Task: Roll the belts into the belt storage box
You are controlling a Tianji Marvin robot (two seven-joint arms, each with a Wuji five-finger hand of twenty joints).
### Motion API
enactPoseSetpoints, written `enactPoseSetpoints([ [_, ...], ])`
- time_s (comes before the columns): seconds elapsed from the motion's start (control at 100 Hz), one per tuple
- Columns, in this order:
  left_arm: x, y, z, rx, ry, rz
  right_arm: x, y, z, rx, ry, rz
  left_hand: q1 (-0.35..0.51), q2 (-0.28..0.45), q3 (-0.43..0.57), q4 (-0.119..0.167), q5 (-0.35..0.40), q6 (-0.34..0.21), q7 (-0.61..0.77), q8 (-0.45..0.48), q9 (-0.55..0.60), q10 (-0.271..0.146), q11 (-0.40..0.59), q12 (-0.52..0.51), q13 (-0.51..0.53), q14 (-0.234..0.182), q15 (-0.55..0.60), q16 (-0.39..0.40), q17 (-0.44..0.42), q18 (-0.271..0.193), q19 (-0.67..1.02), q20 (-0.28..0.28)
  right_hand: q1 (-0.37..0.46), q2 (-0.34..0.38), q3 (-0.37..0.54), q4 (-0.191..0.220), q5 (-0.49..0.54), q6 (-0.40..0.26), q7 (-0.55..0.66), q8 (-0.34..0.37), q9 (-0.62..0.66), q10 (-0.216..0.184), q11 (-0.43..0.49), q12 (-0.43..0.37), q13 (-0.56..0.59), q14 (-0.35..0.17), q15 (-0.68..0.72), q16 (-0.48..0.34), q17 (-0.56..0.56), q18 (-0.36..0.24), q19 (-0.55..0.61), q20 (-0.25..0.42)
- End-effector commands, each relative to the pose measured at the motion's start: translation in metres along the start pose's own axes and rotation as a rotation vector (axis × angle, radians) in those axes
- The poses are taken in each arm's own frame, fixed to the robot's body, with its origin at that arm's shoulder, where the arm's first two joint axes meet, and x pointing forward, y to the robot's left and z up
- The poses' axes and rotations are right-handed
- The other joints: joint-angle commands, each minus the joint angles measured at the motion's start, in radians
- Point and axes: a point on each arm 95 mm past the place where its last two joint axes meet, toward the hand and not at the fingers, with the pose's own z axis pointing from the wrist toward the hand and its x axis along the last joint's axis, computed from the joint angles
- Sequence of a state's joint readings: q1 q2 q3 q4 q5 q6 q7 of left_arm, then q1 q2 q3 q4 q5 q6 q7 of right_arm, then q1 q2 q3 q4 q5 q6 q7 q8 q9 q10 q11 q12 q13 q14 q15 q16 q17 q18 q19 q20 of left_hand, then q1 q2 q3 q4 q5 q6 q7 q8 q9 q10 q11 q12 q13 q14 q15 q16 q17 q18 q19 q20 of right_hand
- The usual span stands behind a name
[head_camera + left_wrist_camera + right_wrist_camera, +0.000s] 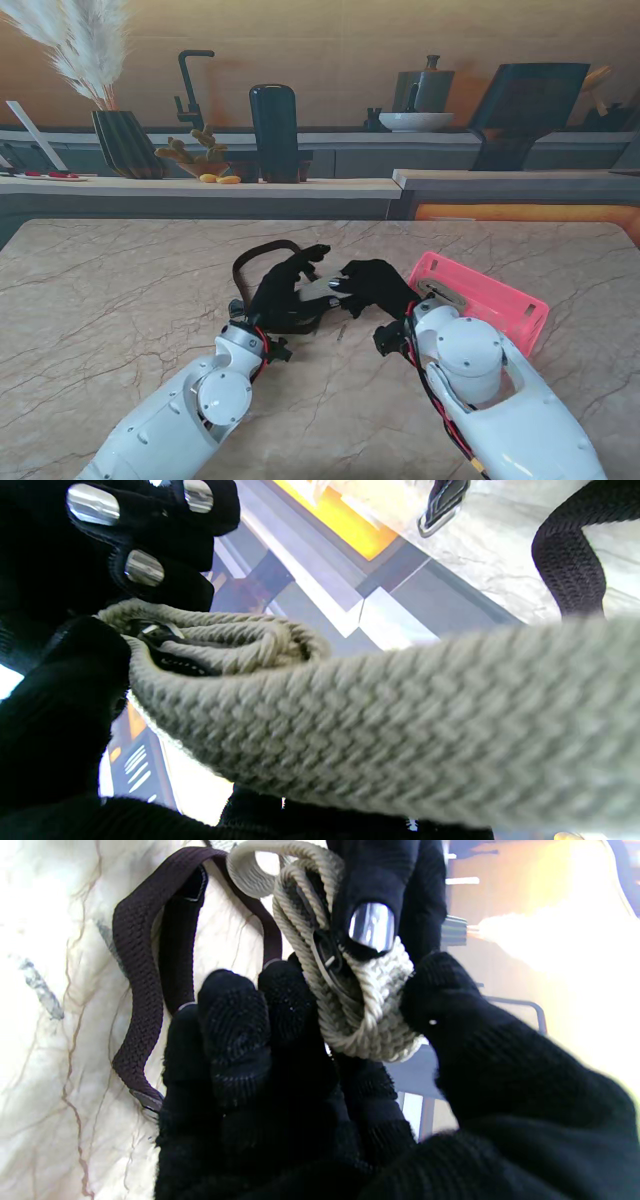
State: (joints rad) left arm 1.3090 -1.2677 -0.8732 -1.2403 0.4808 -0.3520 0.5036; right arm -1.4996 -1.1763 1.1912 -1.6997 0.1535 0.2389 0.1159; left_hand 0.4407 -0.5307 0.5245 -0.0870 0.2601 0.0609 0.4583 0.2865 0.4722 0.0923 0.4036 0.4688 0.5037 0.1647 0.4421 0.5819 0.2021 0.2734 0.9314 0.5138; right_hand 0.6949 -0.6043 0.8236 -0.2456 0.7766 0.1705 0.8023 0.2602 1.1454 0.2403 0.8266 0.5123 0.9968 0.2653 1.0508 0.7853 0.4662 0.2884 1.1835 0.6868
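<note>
The marble table (120, 300) is pale with thin brown veins. Beyond its far edge runs a counter (200, 186) holding a ribbed dark vase (127, 143) of pampas grass (85, 45), a black tap (188, 88), a tall dark container (273, 130), and a white bowl (416, 121) (farther right). Small yellow pieces (219, 179) lie near the container.

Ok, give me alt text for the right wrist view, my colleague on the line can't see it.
A black-gloved right hand pinches a tightly rolled beige woven belt, with a finger of the left hand pressing on the coil from the far side. Beside them a dark brown belt lies looped on the marble table.
</note>
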Motion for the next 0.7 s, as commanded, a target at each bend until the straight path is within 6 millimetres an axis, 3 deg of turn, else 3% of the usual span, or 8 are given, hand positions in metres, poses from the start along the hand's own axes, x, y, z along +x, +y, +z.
enactPoseSetpoints([
  [0.0, 0.0, -0.004, -0.001, 0.017, 0.009, 0.005, -0.002, -0.001, -0.007, -0.006, -0.005, 0.013, 0.026, 0.043, 0.072, 0.01, -0.038, -0.038, -0.037, 0.001, -0.043, -0.004, -0.027, -0.016, -0.044, -0.021, -0.033, -0.016, -0.022, -0.01, -0.028, 0.007, 0.107, 0.049, 0.125, 0.018, 0.098, -0.167, 0.189, 0.077, -0.003, 0.05, 0.048, 0.026, 0.016, -0.022, 0.04, 0.022, 0.02, -0.024, 0.049, 0.027],
  [0.24, 0.003, -0.001, -0.003, 0.006, 0.047, 0.006, 0.002, 0.008, -0.022, -0.033, 0.024, 0.142, -0.01, 0.028, 0.092, 0.008, -0.039, -0.055, -0.032, 0.014, -0.057, -0.012, -0.04, -0.029, -0.061, -0.038, -0.068, -0.04, -0.03, -0.021, -0.071, 0.007, 0.109, 0.059, 0.128, 0.017, 0.089, -0.169, 0.192, 0.102, -0.011, 0.046, 0.069, 0.046, 0.03, -0.044, 0.052, 0.034, 0.055, -0.028, 0.054, 0.029],
  [0.34, 0.003, 0.001, -0.002, 0.006, 0.053, -0.002, 0.004, 0.01, -0.026, -0.04, 0.04, 0.176, -0.016, 0.019, 0.124, 0.003, -0.031, -0.056, -0.01, 0.029, -0.026, -0.014, -0.028, -0.03, -0.024, -0.063, -0.072, -0.05, -0.002, -0.039, -0.074, 0.01, 0.111, 0.067, 0.124, 0.018, 0.08, -0.176, 0.195, 0.117, -0.017, 0.041, 0.077, 0.055, 0.033, -0.051, 0.052, 0.039, 0.064, -0.029, 0.051, 0.028],
  [0.5, 0.003, 0.004, -0.002, -0.014, 0.06, -0.007, 0.006, 0.009, -0.028, -0.056, 0.06, 0.183, -0.012, 0.009, 0.15, -0.001, -0.013, -0.055, 0.01, 0.039, 0.054, -0.023, -0.017, -0.04, 0.045, -0.07, -0.073, -0.069, 0.037, -0.042, -0.053, 0.016, 0.111, 0.072, 0.116, 0.018, 0.073, -0.189, 0.197, 0.139, -0.02, 0.031, 0.08, 0.065, 0.034, -0.065, 0.049, 0.045, 0.073, -0.036, 0.047, 0.026],
  [0.61, 0.004, 0.008, -0.001, -0.029, 0.064, 0.002, 0.007, 0.008, -0.027, -0.059, 0.064, 0.194, 0.065, 0.023, 0.17, -0.002, 0.008, -0.033, 0.06, 0.071, 0.11, -0.028, 0.012, -0.048, 0.102, -0.067, -0.036, -0.07, 0.071, -0.049, -0.013, 0.015, 0.109, 0.073, 0.112, 0.018, 0.072, -0.193, 0.197, 0.144, -0.02, 0.03, 0.079, 0.066, 0.037, -0.07, 0.047, 0.047, 0.078, -0.038, 0.044, 0.026],
  [0.69, 0.006, 0.009, -0.001, -0.033, 0.061, 0.002, 0.007, 0.007, -0.025, -0.059, 0.063, 0.192, 0.204, 0.117, 0.132, 0.006, 0.086, -0.021, 0.161, 0.136, 0.236, -0.04, 0.089, -0.031, 0.227, -0.059, 0.086, -0.032, 0.152, -0.073, 0.098, 0.014, 0.108, 0.075, 0.11, 0.018, 0.071, -0.194, 0.196, 0.145, -0.022, 0.027, 0.078, 0.067, 0.038, -0.071, 0.046, 0.047, 0.079, -0.04, 0.043, 0.025],
])
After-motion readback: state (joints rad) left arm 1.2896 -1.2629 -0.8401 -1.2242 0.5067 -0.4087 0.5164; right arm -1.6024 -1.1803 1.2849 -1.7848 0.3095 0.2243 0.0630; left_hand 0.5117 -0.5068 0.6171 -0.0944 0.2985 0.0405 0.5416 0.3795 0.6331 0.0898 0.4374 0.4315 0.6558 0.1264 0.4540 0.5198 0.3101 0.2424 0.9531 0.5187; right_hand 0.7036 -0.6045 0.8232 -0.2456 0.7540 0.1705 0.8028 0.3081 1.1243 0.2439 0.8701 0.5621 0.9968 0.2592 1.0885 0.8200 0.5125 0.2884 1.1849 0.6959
